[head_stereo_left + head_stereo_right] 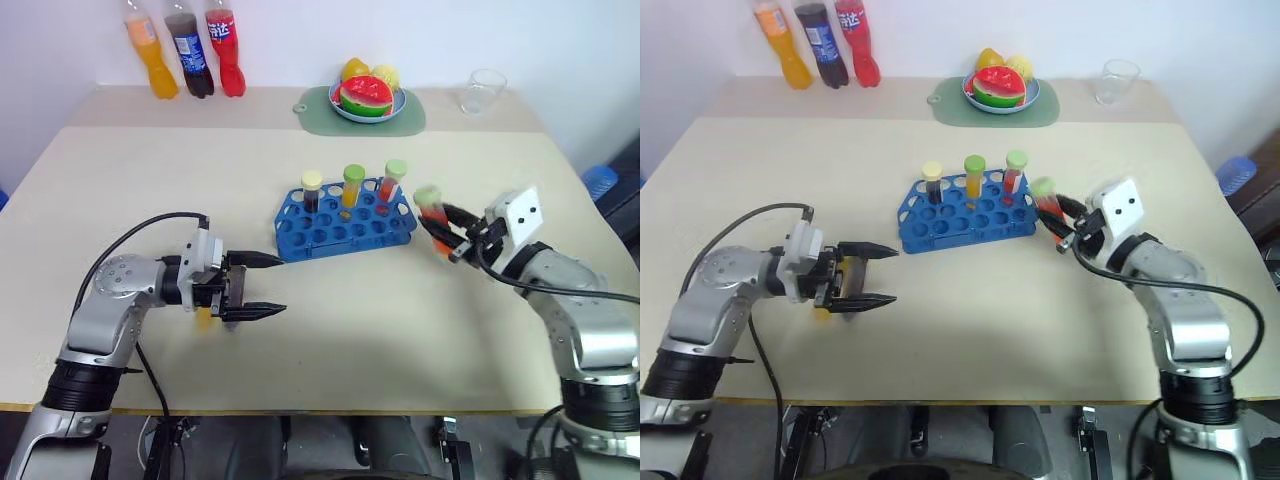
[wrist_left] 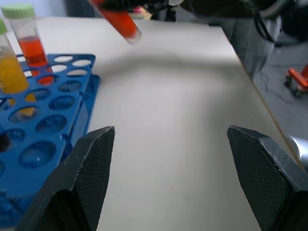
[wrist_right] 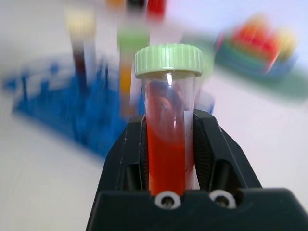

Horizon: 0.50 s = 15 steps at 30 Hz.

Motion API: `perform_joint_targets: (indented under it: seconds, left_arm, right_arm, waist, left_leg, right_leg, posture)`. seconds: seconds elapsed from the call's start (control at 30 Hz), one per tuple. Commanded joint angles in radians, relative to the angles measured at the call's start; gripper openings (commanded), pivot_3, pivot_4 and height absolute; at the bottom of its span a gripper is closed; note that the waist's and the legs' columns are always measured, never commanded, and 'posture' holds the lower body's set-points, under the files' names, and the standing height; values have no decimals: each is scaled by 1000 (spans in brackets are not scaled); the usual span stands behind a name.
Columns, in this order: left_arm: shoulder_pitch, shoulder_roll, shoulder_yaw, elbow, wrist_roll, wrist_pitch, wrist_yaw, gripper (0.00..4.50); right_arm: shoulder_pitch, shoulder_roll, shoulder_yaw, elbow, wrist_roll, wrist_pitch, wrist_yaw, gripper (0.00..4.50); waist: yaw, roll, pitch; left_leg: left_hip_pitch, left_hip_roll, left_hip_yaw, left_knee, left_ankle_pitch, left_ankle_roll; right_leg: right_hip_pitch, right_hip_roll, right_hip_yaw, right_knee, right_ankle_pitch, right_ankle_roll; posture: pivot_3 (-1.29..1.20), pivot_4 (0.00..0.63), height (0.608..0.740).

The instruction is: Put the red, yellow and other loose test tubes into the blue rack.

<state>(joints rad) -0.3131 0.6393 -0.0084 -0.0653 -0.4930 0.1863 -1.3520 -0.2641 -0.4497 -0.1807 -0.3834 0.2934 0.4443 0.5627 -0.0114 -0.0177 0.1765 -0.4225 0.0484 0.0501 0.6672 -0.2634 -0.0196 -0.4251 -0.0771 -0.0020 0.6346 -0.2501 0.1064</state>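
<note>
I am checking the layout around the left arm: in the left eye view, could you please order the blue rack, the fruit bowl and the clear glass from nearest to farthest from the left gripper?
From the left gripper:
1. The blue rack, mid-table, just beyond the gripper and to its right.
2. The fruit bowl, on the green mat at the table's far edge.
3. The clear glass, far edge, further right than the bowl.

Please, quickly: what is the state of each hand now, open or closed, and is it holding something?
Left hand: open, holding nothing.
Right hand: closed on a red test tube with a green cap, beside the blue rack.
</note>
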Motion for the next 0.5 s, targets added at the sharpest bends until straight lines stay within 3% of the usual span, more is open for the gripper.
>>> perform_joint_targets:
  seconds: [0.03,0.13,0.5]
  left_arm:
    - [-27,-20,-3,11,-13,-7,7,3836]
    - [-41,-44,-10,25,-6,-15,18,3836]
    - [-18,-52,6,-15,-8,-18,68,3836]
  right_arm:
    - [-30,66,9,-19,13,-53,-70,779]
    - [-65,137,21,36,8,-120,-115,779]
    - [-79,235,77,263,-47,-353,-142,779]
  waist:
    - [0,0,0]
    - [0,0,0]
    - [-2,0,0]
  left_leg:
    - [0,0,0,0,0,0]
    - [0,0,0,0,0,0]
    - [0,0,0,0,0,0]
  right_leg:
    - [0,0,0,0,0,0]
    - [0,0,0,0,0,0]
    - [0,0,0,1,0,0]
  posture:
    - [0,150,740]
    - [0,150,740]
    - [0,150,740]
